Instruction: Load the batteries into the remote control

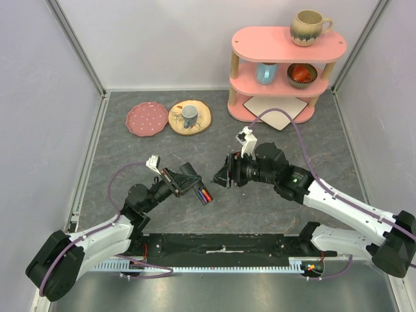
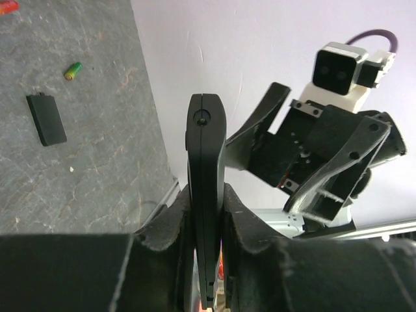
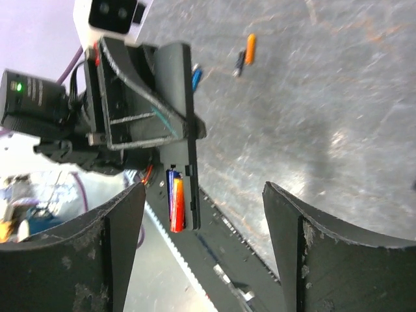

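The left gripper [image 2: 207, 205] is clenched on the remote control [image 2: 205, 140], gripping it by its flat faces and holding it up off the table [image 2: 97, 169] between the two arms. Two batteries [image 3: 175, 205], one blue and one orange-red, lie side by side in the remote's open compartment. The right gripper [image 3: 204, 188] faces the remote, near but not touching it, with its jaws spread wide and nothing between them. Loose on the table are a green battery [image 2: 73, 70], an orange battery [image 3: 249, 49], a blue battery [image 3: 196, 77] and a flat black cover [image 2: 46, 119], which lies near the green battery.
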You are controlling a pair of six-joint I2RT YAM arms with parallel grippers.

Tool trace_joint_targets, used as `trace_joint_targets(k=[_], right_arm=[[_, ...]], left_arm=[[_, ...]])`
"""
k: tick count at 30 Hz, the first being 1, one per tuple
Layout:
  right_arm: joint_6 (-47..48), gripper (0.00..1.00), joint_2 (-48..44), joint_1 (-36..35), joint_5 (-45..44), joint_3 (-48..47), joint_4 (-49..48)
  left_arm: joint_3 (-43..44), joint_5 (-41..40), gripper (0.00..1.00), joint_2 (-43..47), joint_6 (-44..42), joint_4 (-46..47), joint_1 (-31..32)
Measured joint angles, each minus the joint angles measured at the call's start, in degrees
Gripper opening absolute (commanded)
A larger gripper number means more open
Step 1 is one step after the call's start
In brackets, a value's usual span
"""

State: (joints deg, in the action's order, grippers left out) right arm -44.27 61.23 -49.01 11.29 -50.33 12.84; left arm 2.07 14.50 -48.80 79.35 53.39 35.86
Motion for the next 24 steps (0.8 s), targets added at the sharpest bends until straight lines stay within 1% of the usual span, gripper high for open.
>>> trace_joint_targets(k=[5,10,20,24], right_arm=[[-4.5,0.81,0.2,0.0,8.3,6.6,-8.5],[-7.3,0.81,0.3,0.0,12.7,10.4,-15.6],[-9.1,0.81,0.2,0.0,17.3,15.6,-23.0],[-9.6,0.79,0.3,-0.1,18.5,16.6,-25.1]], left_arm=[[0.0,1.7,0.02,-1.9,1.4,1.0,0.0],[0.0,2.7,0.02,-4.3,2.6,2.3,0.0],[0.2,2.8,0.02,-6.8,5.6,5.5,0.0],[1.1,2.9,0.02,-7.1,6.1,5.6,0.0]])
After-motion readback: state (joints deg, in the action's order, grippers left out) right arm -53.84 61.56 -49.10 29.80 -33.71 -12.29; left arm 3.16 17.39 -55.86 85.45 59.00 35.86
